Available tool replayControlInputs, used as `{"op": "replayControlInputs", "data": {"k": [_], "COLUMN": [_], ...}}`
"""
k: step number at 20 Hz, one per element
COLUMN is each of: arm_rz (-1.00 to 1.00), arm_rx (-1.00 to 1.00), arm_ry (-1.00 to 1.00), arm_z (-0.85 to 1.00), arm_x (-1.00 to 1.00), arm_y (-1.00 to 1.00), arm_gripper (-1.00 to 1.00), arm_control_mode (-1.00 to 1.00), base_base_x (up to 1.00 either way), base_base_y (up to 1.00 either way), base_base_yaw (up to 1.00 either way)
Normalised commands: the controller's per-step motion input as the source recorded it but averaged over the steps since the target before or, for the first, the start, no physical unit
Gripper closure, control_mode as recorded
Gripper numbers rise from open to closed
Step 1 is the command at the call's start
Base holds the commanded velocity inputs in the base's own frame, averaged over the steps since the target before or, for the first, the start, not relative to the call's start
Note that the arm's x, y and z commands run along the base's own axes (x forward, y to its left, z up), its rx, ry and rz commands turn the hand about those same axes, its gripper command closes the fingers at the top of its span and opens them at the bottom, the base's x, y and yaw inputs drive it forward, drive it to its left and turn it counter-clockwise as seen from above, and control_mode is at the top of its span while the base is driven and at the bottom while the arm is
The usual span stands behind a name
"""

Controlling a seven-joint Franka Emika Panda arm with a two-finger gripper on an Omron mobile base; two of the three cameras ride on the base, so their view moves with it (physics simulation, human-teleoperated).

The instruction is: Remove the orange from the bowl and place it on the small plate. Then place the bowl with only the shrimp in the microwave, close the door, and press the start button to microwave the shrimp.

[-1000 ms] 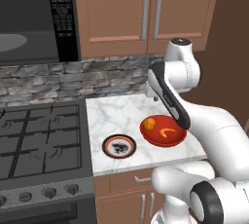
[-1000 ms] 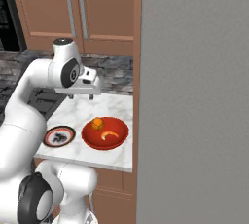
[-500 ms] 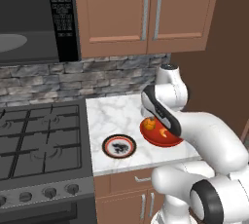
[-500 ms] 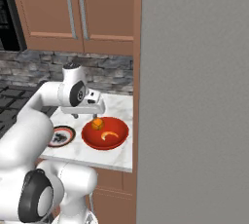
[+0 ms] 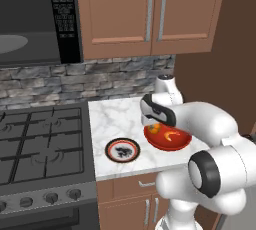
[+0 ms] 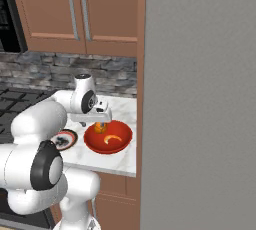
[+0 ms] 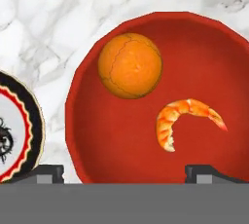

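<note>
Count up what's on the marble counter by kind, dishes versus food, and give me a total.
Dishes: 2, the bowl and the small plate.
Food: 2, the orange and the shrimp, both lying in the bowl.
Total: 4

We see a glossy red bowl (image 7: 160, 96), a dimpled matt orange (image 7: 130, 65), and a veined marble table (image 7: 44, 28).

I see a bright-orange orange (image 7: 130, 65) and a paler orange shrimp (image 7: 187, 121) in the glossy red bowl (image 7: 121, 140), a red-and-black-rimmed small plate (image 7: 17, 125) at nine o'clock, on grey-veined white marble counter (image 7: 48, 18).
</note>
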Motion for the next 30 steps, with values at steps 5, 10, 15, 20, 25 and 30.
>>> {"op": "replayControlInputs", "data": {"k": [5, 10, 15, 20, 25, 30], "arm_rz": [0.0, 0.0, 0.0, 0.0, 0.0, 0.0], "arm_rx": [0.0, 0.0, 0.0, 0.0, 0.0, 0.0], "arm_ry": [0.1, 0.06, 0.0, 0.0, 0.0, 0.0], "arm_z": [-0.32, -0.26, -0.11, -0.17, -0.2, -0.12], "arm_x": [0.3, 0.14, 0.18, 0.15, 0.19, 0.19], "arm_y": [0.0, 0.02, 0.01, 0.0, 0.0, 0.0], "arm_gripper": [-1.0, -1.0, -1.0, -1.0, -1.0, -1.0], "arm_control_mode": [-1.0, -1.0, -1.0, -1.0, -1.0, -1.0], "base_base_x": [0.0, 0.0, 0.0, 0.0, 0.0, 0.0], "base_base_y": [0.0, 0.0, 0.0, 0.0, 0.0, 0.0], "base_base_yaw": [0.0, 0.0, 0.0, 0.0, 0.0, 0.0]}}
